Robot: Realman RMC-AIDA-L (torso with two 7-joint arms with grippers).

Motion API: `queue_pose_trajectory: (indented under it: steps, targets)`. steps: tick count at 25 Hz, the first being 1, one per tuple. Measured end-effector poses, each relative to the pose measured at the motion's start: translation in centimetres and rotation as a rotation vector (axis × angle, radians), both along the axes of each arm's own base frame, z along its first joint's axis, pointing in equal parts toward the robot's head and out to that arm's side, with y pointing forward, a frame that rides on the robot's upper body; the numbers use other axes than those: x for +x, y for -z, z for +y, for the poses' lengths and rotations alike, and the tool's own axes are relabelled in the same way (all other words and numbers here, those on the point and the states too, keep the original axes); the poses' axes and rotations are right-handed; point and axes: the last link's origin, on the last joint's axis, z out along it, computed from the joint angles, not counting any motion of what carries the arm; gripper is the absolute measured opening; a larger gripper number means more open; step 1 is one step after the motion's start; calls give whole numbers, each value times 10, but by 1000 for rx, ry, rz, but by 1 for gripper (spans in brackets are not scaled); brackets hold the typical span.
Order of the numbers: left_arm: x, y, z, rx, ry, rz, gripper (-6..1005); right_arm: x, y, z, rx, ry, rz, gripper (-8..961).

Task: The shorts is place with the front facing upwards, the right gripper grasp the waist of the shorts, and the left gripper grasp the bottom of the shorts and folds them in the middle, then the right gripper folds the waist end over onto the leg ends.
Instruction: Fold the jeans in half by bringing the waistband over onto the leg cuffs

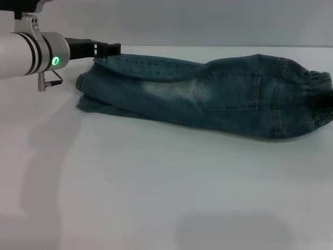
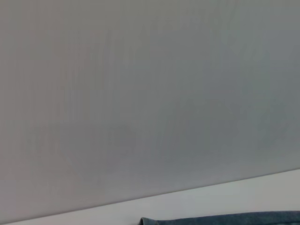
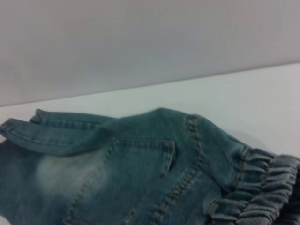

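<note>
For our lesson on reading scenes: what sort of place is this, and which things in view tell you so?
Probably a robot test bench or lab: a bare white table against a plain grey wall, holding only folded denim shorts, with the left gripper at the leg ends.

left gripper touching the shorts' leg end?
Cannot tell. In the head view the left gripper tip meets the shorts hem edge, but no contact or gap shows plainly.

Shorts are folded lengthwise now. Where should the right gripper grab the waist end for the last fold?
Grip the gathered elastic band of the shorts, coming in from the robot's right. It bunches up thick there and lies at that edge, so it probably gives an easy pinch for carrying over toward the leg ends.
</note>
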Motion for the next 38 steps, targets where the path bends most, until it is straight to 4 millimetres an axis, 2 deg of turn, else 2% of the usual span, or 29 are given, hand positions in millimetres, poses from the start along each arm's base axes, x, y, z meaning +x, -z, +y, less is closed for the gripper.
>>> queue_pose_trajectory:
  steps: [8,17,24,30,38]
  targets:
    - [4,14,-7,3,42,20,843,-19,-34,2,-6,-38,6,72]
    - [16,26,-12,-10,89,19,843,-59,-71,5,-40,-119,-20,71]
    - [30,36,-21,-35,137,-7,843,-72,-79,9,-42,-148,-27,72]
    - [42,60,-34,-77,215,49,843,-87,-83,14,-57,-187,-27,73]
    - [46,85,-52,-102,279,97,843,-109,-90,20,-82,-234,-27,72]
